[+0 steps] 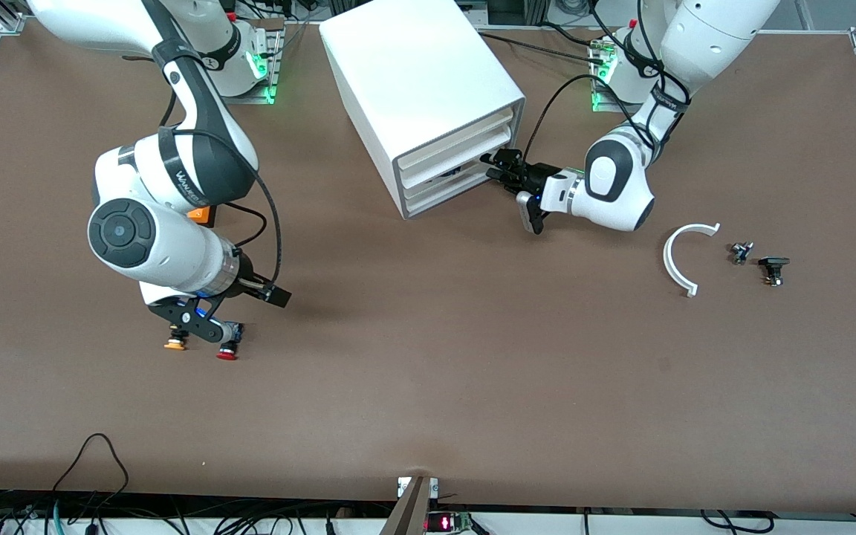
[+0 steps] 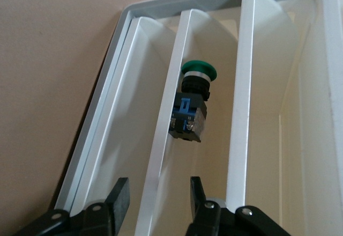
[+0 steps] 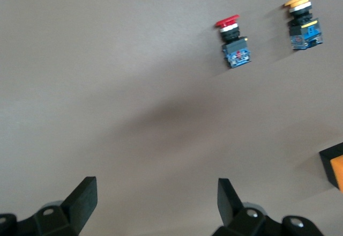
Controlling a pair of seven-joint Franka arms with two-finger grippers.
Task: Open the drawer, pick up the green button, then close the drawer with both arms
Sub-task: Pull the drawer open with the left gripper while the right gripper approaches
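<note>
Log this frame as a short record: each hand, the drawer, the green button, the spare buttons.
left hand: at the cabinet front, at a drawer front edge
right hand: open, moving over the table by the spare buttons
green button: inside the cabinet, in a drawer, not held
red button: on the table
yellow button: on the table beside it

a robotics lab: two arms [image 1: 175,245] bolted to a cabled table [image 1: 428,386].
</note>
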